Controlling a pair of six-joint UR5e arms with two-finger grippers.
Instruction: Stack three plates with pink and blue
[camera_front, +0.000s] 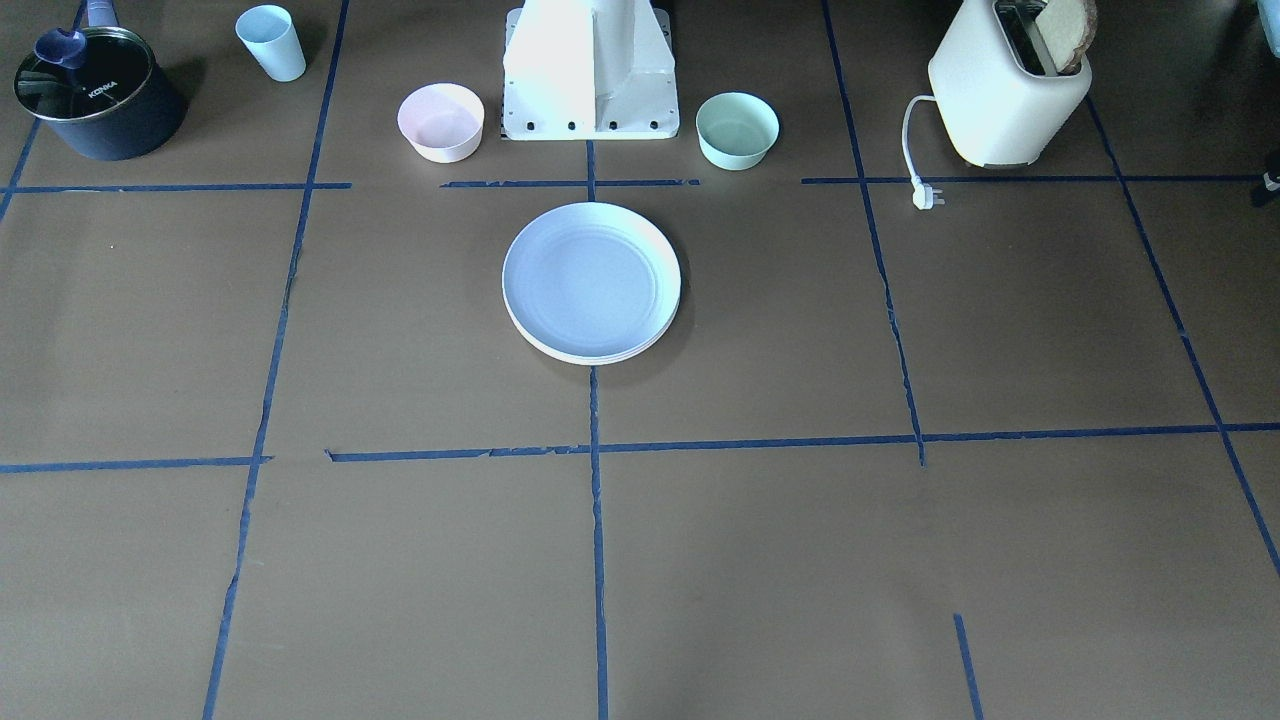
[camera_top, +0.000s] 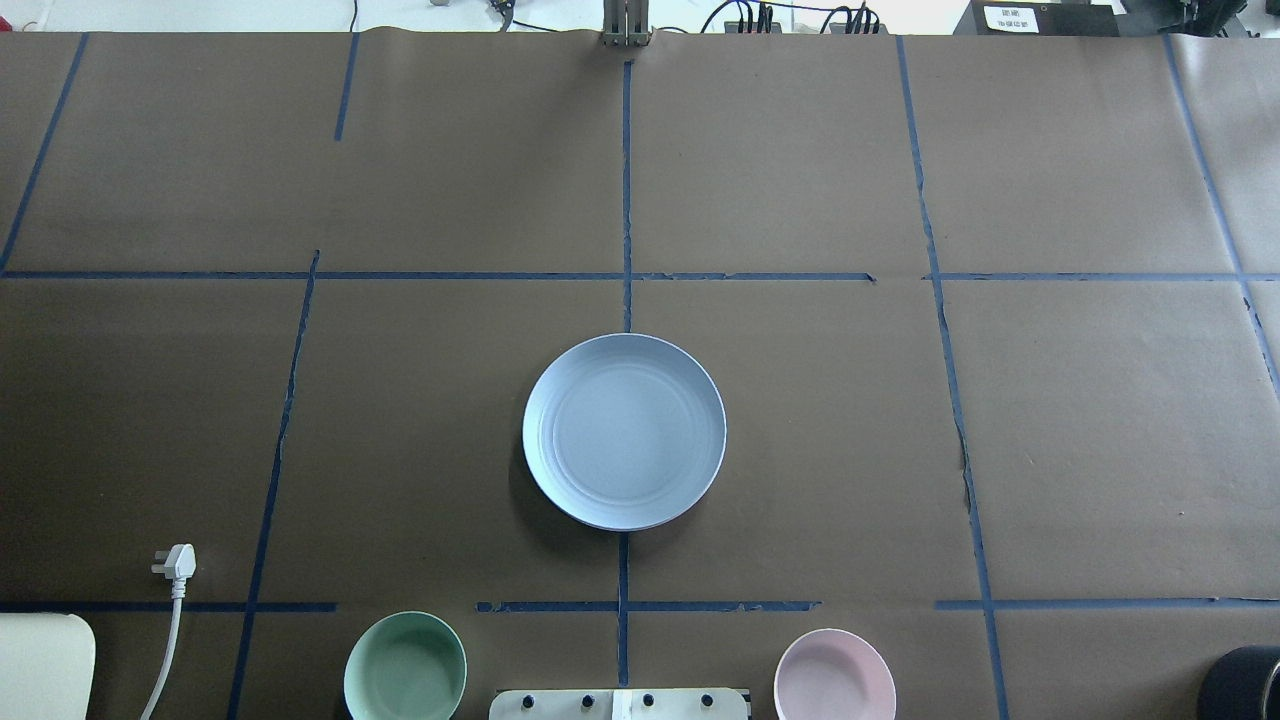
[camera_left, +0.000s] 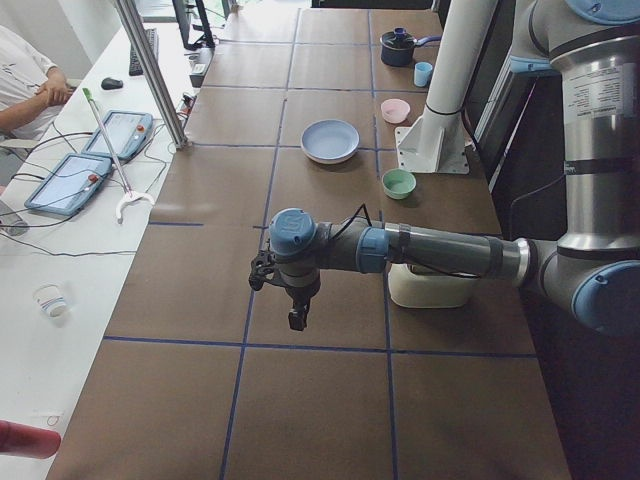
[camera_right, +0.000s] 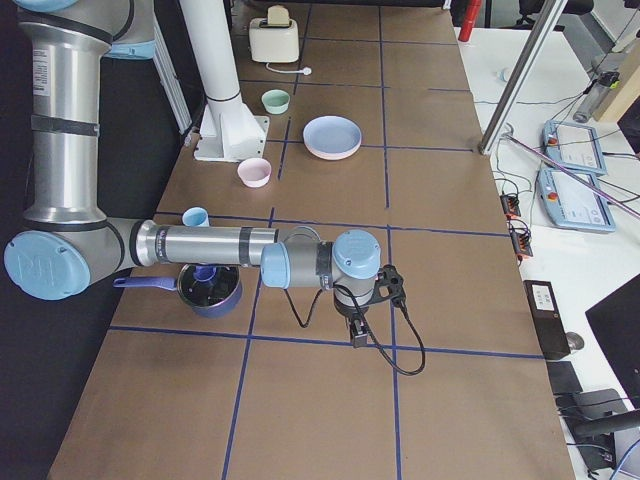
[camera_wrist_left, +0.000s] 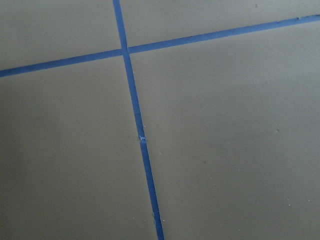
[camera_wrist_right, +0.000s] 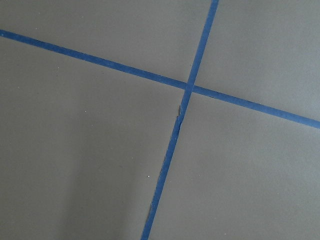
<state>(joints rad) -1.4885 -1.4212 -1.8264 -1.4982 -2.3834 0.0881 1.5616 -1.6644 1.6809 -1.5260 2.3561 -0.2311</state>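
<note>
The light blue plate (camera_front: 591, 280) lies on top of a stack at the table's middle, on the centre tape line; it also shows in the overhead view (camera_top: 624, 430). Under its front edge a cream-white rim (camera_front: 590, 357) shows; the pale pink plate between them is barely visible. My left gripper (camera_left: 298, 318) hangs over bare table far from the stack, seen only in the left side view. My right gripper (camera_right: 358, 335) hangs likewise at the other end. I cannot tell whether either is open. Both wrist views show only brown paper and blue tape.
A small pink bowl (camera_front: 441, 122) and a mint-green bowl (camera_front: 737, 130) flank the robot's base (camera_front: 590, 75). A toaster (camera_front: 1010, 90) with its plug (camera_front: 925, 195) stands on the robot's left. A dark pot (camera_front: 98, 100) and a blue cup (camera_front: 271, 42) stand on its right.
</note>
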